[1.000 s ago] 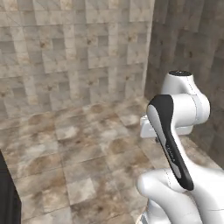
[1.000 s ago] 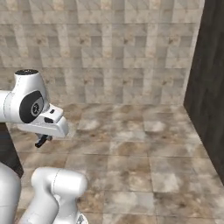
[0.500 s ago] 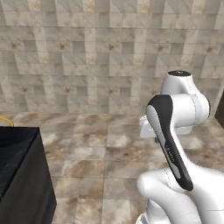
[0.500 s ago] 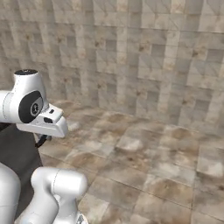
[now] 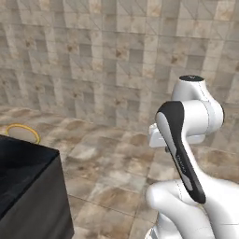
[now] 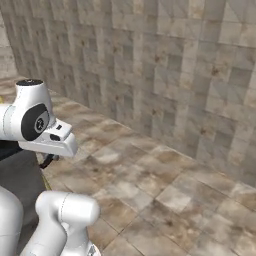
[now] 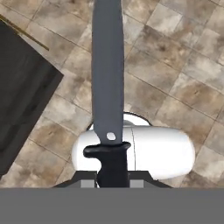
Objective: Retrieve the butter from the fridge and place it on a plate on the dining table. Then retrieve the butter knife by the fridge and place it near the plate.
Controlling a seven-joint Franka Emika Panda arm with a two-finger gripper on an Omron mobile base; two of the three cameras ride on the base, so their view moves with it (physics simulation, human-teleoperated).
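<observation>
In the hand view the butter knife (image 7: 107, 65) points straight away from my gripper (image 7: 113, 180), which is shut on its black handle. Its long grey blade runs up over the tiled floor. In the right base view the gripper (image 6: 47, 161) hangs under the white hand at the left, held low over the floor. The arm's elbow hides it in the left base view. The butter, the plate and the fridge are out of view.
The black dining table (image 5: 25, 186) with a yellow ring (image 5: 21, 133) behind it stands at the lower left, and also shows as the black block (image 7: 22, 87) left of the blade. A stone-tiled wall (image 5: 116, 60) runs across the back, with brown floor tiles (image 6: 165, 195) in front.
The whole picture has swung round, so the base has turned. The dark corner at the right has gone and the black dining table has come in at the left. The knife stays in the gripper.
</observation>
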